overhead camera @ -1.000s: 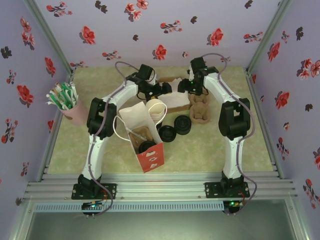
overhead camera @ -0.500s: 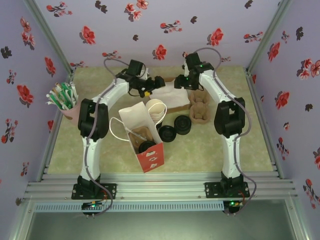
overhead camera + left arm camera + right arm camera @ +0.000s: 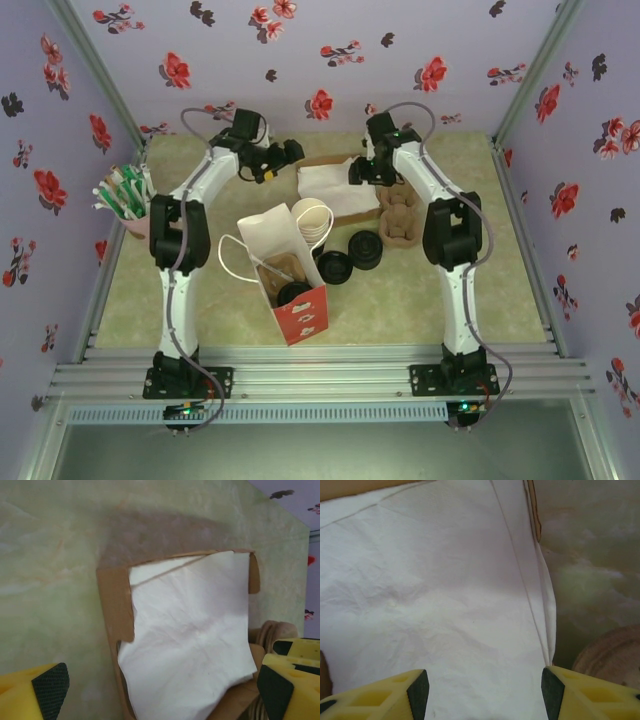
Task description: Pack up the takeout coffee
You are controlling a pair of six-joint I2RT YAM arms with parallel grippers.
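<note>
The takeout coffee (image 3: 294,293) shows as a round black lid in the brown carrier inside the open white and red paper bag (image 3: 300,315); its wall is hidden. My left gripper (image 3: 287,153) hovers wide open at the back of the table, left of a stack of white napkins (image 3: 335,188). In the left wrist view the left gripper (image 3: 162,695) looks down on those napkins (image 3: 190,635), nothing between its pads. My right gripper (image 3: 358,172) is at the napkins' right edge. In the right wrist view it (image 3: 485,695) stands open just above the napkins (image 3: 445,595).
The napkins lie on a brown cardboard tray (image 3: 352,213). A nested stack of cream cups (image 3: 312,220) lies beside the bag. Two loose black lids (image 3: 333,267) (image 3: 364,250) and a spare brown cup carrier (image 3: 400,218) sit mid-table. A pink cup of stirrers (image 3: 130,200) stands far left.
My left gripper has drawn back and to the left, off the napkins toward the back wall. My right gripper has shifted slightly left over the napkins. Both stay open.
</note>
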